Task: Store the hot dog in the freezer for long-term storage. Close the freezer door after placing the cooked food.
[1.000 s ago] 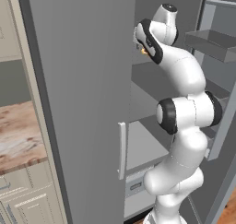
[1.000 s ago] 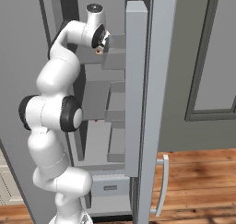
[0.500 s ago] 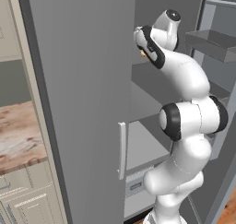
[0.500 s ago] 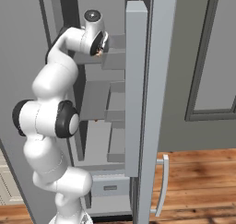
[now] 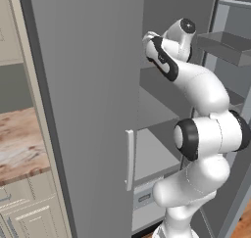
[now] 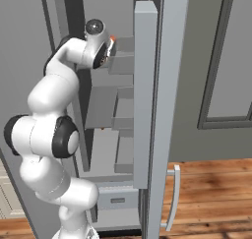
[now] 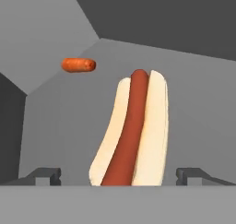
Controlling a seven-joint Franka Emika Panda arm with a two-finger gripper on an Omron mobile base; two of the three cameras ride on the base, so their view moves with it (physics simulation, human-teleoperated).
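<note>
The hot dog [image 7: 131,135], a tan bun with a reddish-brown sausage, lies lengthwise between my gripper's [image 7: 119,174] fingertips in the hand view. The fingertips [image 7: 46,174] stand wide, with a gap on each side of the bun, so the gripper is open. In both base views my hand is inside the freezer [image 6: 101,100] at an upper grey shelf [image 5: 162,78], where the gripper [image 6: 110,45] is seen from the right side. The freezer door [image 6: 145,85] stands open to the right, its shelf bins [image 5: 223,46] facing the arm.
A small orange-red sausage-shaped item [image 7: 78,65] sits farther back on the same shelf. The other grey door [image 5: 83,109] with a pale handle [image 5: 129,158] is shut at the left. Wooden counter [image 5: 19,144] and cream cupboards lie beyond it.
The hand has drawn back a little in the freezer at upper-shelf height, and the upper arm has swung with it. The doors have not moved.
</note>
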